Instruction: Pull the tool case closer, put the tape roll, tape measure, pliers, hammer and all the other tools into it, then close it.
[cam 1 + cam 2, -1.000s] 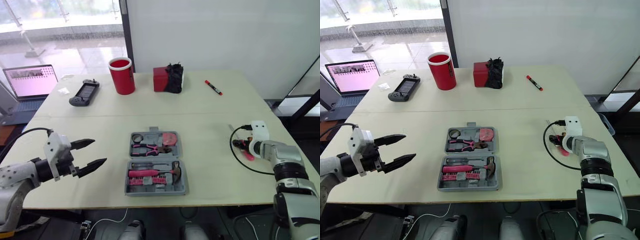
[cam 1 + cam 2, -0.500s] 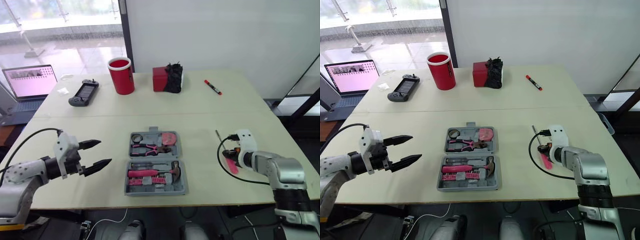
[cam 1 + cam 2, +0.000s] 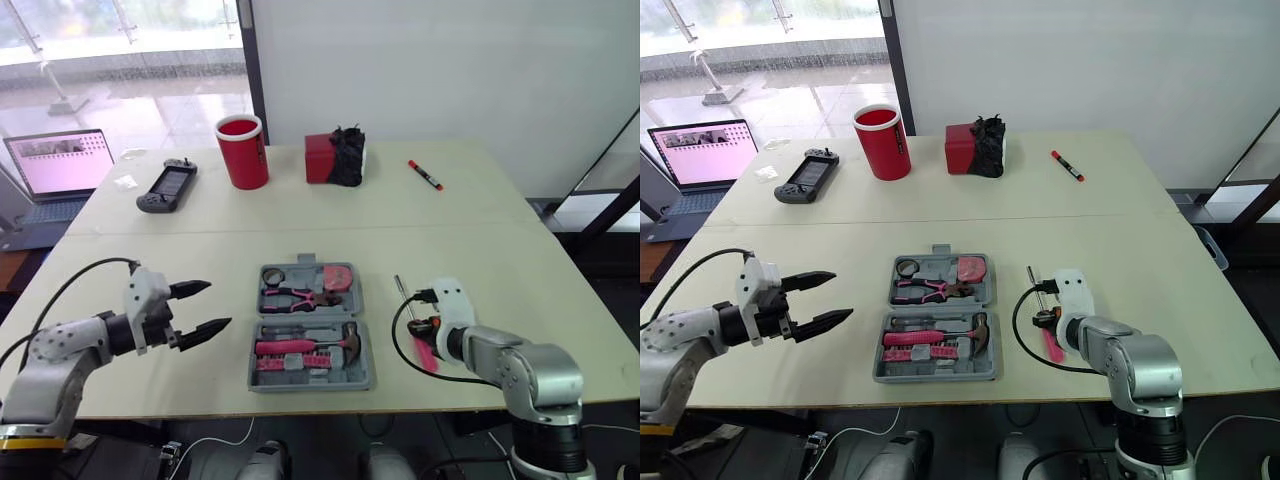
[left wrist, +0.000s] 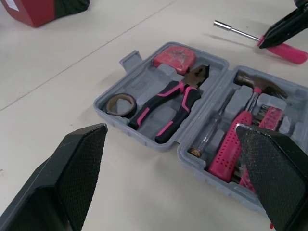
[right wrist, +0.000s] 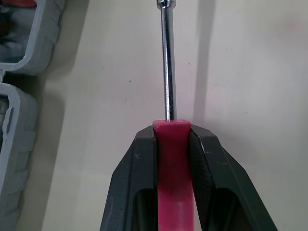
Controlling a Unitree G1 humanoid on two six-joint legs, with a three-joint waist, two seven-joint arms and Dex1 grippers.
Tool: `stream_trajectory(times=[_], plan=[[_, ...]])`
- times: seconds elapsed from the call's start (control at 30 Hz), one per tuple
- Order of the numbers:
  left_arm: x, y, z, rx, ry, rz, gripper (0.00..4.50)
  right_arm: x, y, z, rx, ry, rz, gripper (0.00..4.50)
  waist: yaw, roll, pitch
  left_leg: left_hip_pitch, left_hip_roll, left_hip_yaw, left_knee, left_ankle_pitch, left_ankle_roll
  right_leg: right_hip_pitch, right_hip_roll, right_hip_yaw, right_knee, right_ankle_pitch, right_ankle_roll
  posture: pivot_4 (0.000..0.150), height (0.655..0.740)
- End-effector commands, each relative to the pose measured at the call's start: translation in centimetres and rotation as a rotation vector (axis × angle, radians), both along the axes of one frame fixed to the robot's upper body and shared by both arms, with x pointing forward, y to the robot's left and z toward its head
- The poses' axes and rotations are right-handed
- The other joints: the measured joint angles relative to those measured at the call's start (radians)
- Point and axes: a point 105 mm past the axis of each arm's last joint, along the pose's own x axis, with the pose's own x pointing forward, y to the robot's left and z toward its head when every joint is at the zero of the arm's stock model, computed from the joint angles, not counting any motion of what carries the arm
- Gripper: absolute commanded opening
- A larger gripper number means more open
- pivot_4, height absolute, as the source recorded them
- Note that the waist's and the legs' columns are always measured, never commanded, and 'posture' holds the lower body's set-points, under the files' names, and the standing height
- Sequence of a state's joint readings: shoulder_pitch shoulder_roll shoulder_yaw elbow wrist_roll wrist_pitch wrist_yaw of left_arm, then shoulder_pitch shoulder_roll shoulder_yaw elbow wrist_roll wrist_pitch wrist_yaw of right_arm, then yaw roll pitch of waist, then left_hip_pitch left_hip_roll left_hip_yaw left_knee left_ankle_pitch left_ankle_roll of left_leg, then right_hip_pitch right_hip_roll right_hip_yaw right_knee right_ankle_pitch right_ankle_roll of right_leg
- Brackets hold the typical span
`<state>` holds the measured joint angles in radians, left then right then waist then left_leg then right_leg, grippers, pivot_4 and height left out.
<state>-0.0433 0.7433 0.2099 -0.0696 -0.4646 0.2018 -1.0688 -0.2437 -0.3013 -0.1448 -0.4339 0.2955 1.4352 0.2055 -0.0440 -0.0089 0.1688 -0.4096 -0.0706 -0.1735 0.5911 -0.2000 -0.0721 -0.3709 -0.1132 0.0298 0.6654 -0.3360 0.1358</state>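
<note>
Screwdriver (image 5: pixel 167 67) | gripped by right tool (image 5: pixel 172 132) | tip points away, slightly left

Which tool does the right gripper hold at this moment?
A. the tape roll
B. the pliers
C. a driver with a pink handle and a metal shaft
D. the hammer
C: the right gripper has its fingers shut on the pink handle of the driver, while the hammer, pliers and tape roll lie in the tool case.
</note>
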Motion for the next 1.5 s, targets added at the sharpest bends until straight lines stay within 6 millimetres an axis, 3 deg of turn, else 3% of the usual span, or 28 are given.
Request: stream_trajectory(times=[0.03,0.3,0.33,0.5,0.6,0.67,0.83,0.93,1.03,1.17,1.3,1.5], plan=[[0.0,-0.2,0.5,0.013,-0.035,-0.015,4.5,-0.2,0.8,-1.2,0.024,0.054,0.006,0.41,-0.001,-0.001,-0.001,0.0,0.0,0.0,0.0,0.0,0.0,0.0,0.0,0.0,0.0,0.0,0.0,0.15,0.74],[0.1,-0.6,0.2,0.011,-0.04,-0.013,4.5,0.4,0.9,0.2,0.031,0.037,0.046,4.26,0.002,0.0,0.0,0.0,0.0,0.0,0.0,0.0,0.0,0.0,0.0,0.0,0.0,0.0,0.0,0.15,0.74],[0.1,-0.6,0.1,0.009,-0.04,-0.014,4.5,0.4,0.8,0.4,0.031,0.034,0.049,4.47,0.002,0.0,0.0,0.0,0.0,0.0,0.0,0.0,0.0,0.0,0.0,0.0,0.0,0.0,0.0,0.15,0.74],[0.1,-0.6,0.2,0.003,-0.043,-0.01,4.5,1.0,0.2,3.9,0.029,-0.055,0.149,4.47,0.003,0.001,0.001,0.0,-0.001,0.001,0.0,0.0,0.0,0.0,-0.001,0.0,0.0,0.0,0.0,0.15,0.74],[0.2,-0.5,0.3,-0.005,-0.05,0.0,4.5,0.1,0.9,5.9,-0.033,-0.061,0.409,4.47,0.002,0.002,0.001,0.0,-0.001,0.001,0.0,0.0,0.0,0.0,-0.001,0.0,0.0,0.0,0.0,0.15,0.74],[0.2,-0.4,0.3,-0.01,-0.047,0.002,4.5,-0.1,0.6,7.1,-0.163,-0.075,0.605,4.47,0.002,0.002,0.003,-0.001,-0.001,0.001,0.0,0.0,0.0,0.0,-0.001,-0.001,-0.001,0.0,0.0,0.15,0.74],[-0.1,-0.3,0.2,-0.013,-0.047,0.013,4.5,2.8,-2.1,8.9,-0.739,-0.222,1.025,4.47,-0.004,0.001,0.005,0.0,0.0,0.003,0.001,0.0,0.0,0.0,-0.001,-0.001,-0.002,0.0,0.001,0.15,0.74],[-0.1,-0.3,0.2,-0.016,-0.05,0.018,4.5,3.7,-2.5,8.4,-1.13,-0.301,1.42,4.47,-0.003,0.001,0.006,0.0,0.0,0.003,0.001,0.0,0.0,0.0,-0.002,-0.001,-0.002,0.0,0.001,0.15,0.74],[-0.1,-0.3,0.1,-0.017,-0.051,0.024,4.5,4.3,-2.2,7.5,-1.3,-0.365,1.667,4.47,-0.002,0.001,0.007,0.0,0.0,0.003,0.0,0.0,0.0,-0.001,-0.002,0.0,-0.002,0.0,0.001,0.15,0.74],[-0.2,0.0,0.5,-0.029,-0.064,0.055,4.5,3.7,-1.4,5.3,-1.351,-0.377,1.971,4.47,-0.002,0.001,0.008,-0.001,-0.001,0.003,0.0,0.0,-0.001,-0.001,-0.002,0.0,-0.001,0.0,0.001,0.15,0.74],[-0.6,0.1,0.7,-0.031,-0.068,0.069,4.5,3.7,-0.7,3.7,-1.353,-0.401,2.112,4.47,-0.001,0.001,0.008,0.0,-0.001,0.002,0.0,0.001,-0.002,-0.001,-0.002,0.0,0.0,0.0,0.001,0.15,0.74],[-1.8,0.9,0.7,-0.019,-0.066,0.115,4.5,2.2,1.5,1.2,-1.278,-0.416,2.316,4.47,-0.001,0.001,0.008,0.0,0.0,0.002,0.0,0.001,-0.002,-0.001,-0.001,0.0,0.0,0.0,0.001,0.15,0.74]])
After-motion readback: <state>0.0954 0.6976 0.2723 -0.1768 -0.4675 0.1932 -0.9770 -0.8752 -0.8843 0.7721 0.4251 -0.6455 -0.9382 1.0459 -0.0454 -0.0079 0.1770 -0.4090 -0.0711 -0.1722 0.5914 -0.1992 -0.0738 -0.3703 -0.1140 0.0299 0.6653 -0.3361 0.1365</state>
